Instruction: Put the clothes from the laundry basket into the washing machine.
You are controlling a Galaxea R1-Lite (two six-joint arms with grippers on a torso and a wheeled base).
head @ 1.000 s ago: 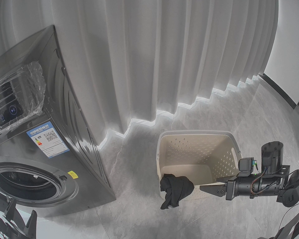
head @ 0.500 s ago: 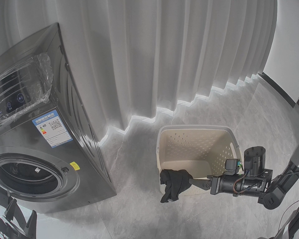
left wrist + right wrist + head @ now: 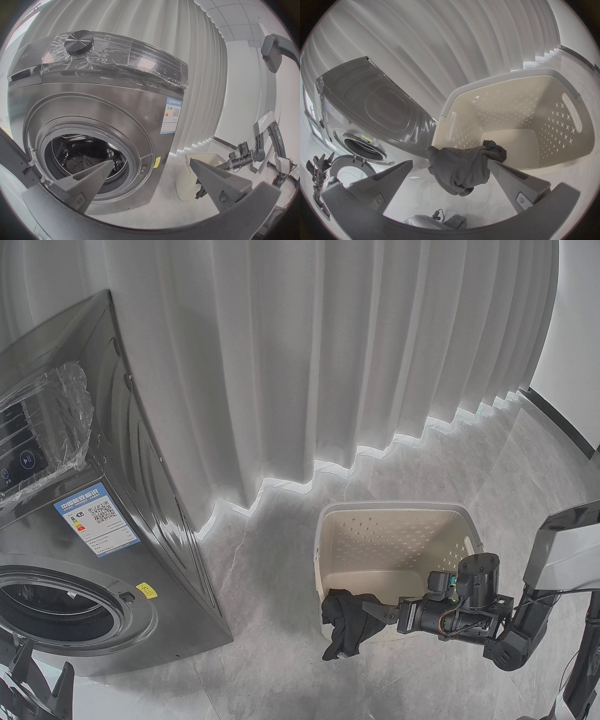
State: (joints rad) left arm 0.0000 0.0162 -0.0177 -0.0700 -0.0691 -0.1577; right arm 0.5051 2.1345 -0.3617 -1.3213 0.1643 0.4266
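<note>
1. Washing machine (image 3: 125, 502): it is stood on the floor (image 3: 275, 565), to the left of the basket. Its round drum opening (image 3: 84, 156) is uncovered. Dark shapes (image 3: 70, 156), probably clothes, are seen inside the drum.
2. Laundry basket (image 3: 394, 509): this cream, perforated tub is set on the floor near the curtain (image 3: 325, 352), apart from the machine.
3. Dark garment (image 3: 350, 621):
   - It is draped over the basket's near rim, at the corner closest to the machine.
   - One part is bunched on the rim and a tail hangs down the outer wall.
   - The cloth is judged soft, limp, light and not fragile.
   - Sagging and stretching are to be expected on lifting, so the tail may drag on the rim.
   - The hold is best taken at the bunched crest, where several folds can be pinched at once.
   - A pinch on the tail alone is judged likely to slip.
4. Right gripper (image 3: 375, 609): it is moving, pointed slantwise down, at the basket's near rim.
   - Its fingers (image 3: 515, 184) are spread apart and nothing is clamped.
   - The bunched cloth lies between and just ahead of them.
   - Whether a fingertip touches the cloth cannot be told.
5. Left gripper (image 3: 150, 162): it is held low before the drum opening, with its fingers (image 3: 218, 184) spread and empty.
</note>
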